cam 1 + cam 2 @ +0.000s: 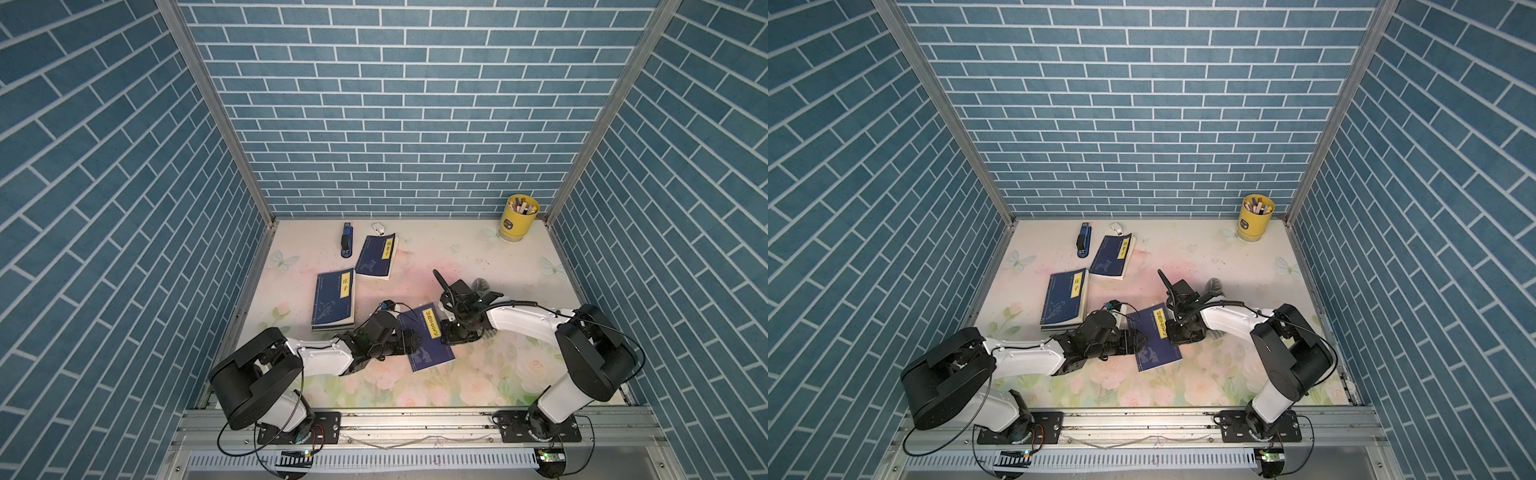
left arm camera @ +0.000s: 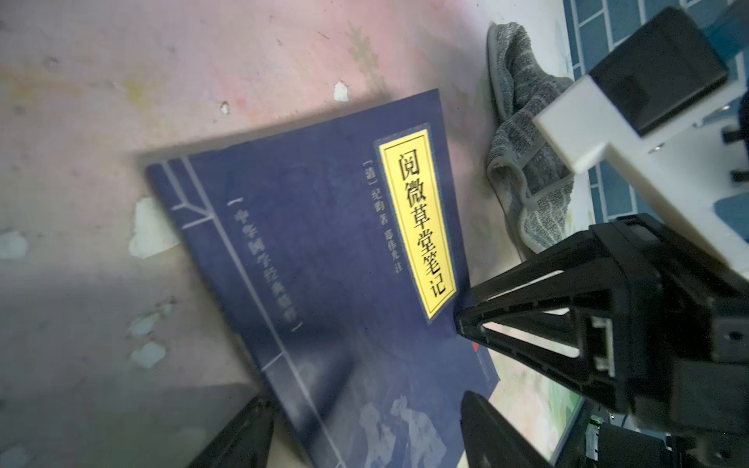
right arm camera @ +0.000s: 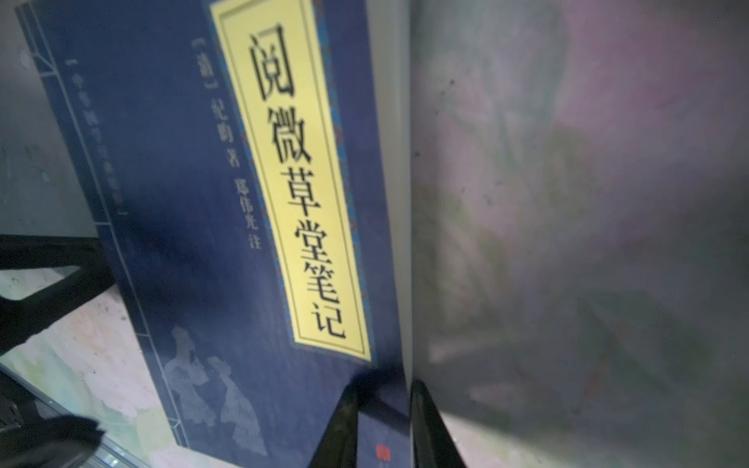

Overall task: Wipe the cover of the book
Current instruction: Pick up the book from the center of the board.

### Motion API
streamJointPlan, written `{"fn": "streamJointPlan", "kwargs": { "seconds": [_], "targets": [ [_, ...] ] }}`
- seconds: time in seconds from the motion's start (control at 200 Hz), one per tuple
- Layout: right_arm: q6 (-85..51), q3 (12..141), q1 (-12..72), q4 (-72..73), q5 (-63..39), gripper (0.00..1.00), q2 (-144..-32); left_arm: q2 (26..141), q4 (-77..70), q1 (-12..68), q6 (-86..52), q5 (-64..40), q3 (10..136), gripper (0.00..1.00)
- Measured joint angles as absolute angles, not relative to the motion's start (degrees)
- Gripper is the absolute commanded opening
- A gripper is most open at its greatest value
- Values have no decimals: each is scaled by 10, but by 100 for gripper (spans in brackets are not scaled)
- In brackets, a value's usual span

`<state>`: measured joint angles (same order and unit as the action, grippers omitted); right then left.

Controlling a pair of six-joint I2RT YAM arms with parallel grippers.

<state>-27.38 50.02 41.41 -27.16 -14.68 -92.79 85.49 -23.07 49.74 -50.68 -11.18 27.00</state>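
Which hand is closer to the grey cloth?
Right. The right hand grips the book near the cloth; the left hand is on the book's other side, farther away.

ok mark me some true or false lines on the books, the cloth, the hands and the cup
1. Three blue books lie on the table. True.
2. The right hand holds the grey cloth. False: the cloth lies loose on the table, and that hand is at the edge of the nearest book.
3. The left hand is open at the nearest book. True.
4. The yellow cup is empty. False: it holds pens.
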Motion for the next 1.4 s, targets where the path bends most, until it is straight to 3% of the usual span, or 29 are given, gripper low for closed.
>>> {"fn": "streamJointPlan", "kwargs": {
  "seconds": [0.57,0.925,1.17,1.32,1.395],
  "targets": [
    [-304,520,421,-272,-159,19,-947,891,-289,430,-543,-163,270,60],
    [-328,523,421,-247,-178,19,-959,906,-304,407,-566,-188,272,40],
    [-328,531,425,-213,-191,19,-974,905,-310,404,-560,-212,275,19],
    [-328,532,427,-205,-190,24,-975,896,-257,399,-532,-210,305,1],
    [-326,538,428,-205,-185,28,-976,883,-216,394,-507,-209,325,0]
  ]
}}
